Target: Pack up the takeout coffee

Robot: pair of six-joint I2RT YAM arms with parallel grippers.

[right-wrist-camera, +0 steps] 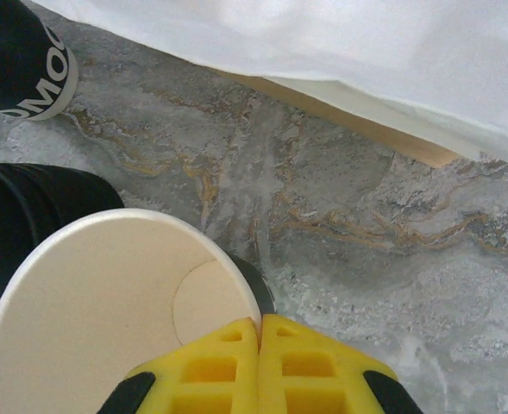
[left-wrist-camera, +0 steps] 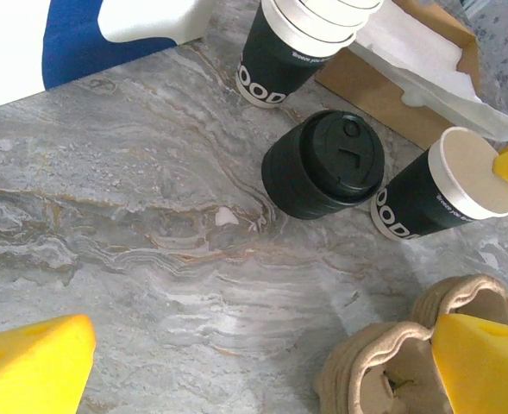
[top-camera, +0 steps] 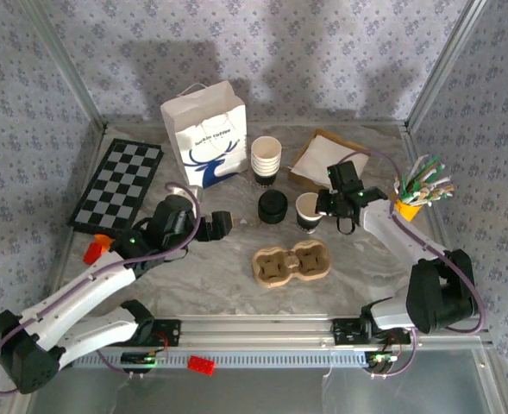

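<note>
An open black paper cup [top-camera: 307, 210] with a cream inside [right-wrist-camera: 107, 302] stands on the marble table. My right gripper [top-camera: 327, 203] is shut on its rim, one yellow finger inside and one outside [right-wrist-camera: 260, 332]. To the cup's left sits a stack of black lids [top-camera: 272, 207] [left-wrist-camera: 331, 164]. Behind the lids stands a stack of cups [top-camera: 266, 161] [left-wrist-camera: 301, 43]. The brown cardboard cup carrier [top-camera: 291, 263] [left-wrist-camera: 391, 371] lies empty in front. A white paper bag [top-camera: 206, 136] with a blue deer stands at the back. My left gripper [top-camera: 222, 222] [left-wrist-camera: 262, 371] hangs open over bare table, left of the carrier.
A brown tray of white napkins [top-camera: 327, 159] lies behind the right gripper. A yellow holder of stirrers [top-camera: 420, 191] stands at the right. A chessboard [top-camera: 118, 183] lies at the left, with an orange object [top-camera: 98, 248] near the left arm. Metal frame posts border the table.
</note>
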